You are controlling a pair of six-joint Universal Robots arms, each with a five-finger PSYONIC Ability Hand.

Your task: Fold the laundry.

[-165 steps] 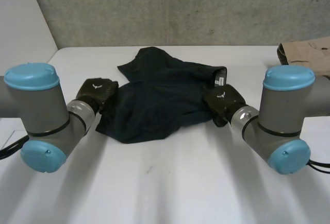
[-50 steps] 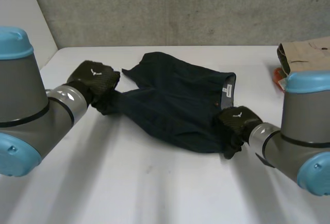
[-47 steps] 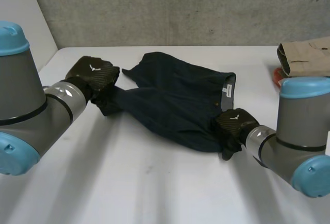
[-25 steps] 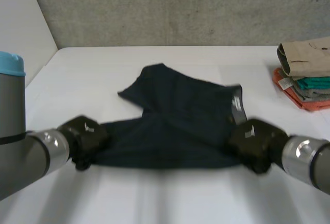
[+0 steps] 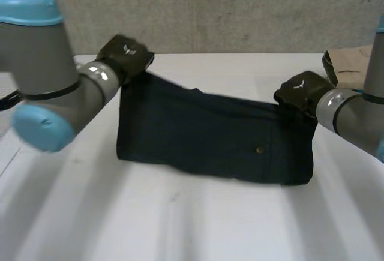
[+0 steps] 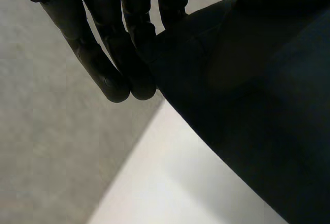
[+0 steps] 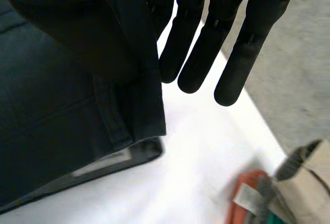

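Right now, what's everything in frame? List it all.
garment: one, dark navy, stretched between both hands above the table's middle
folded clothes: one stack, tan on top, orange and teal beneath, at the table's right edge
table: one, white
wall: one, grey concrete, behind the table
arms: two, grey with light-blue caps, one at each side
left hand: black, pinching the garment's upper left corner
right hand: black, pinching its upper right corner
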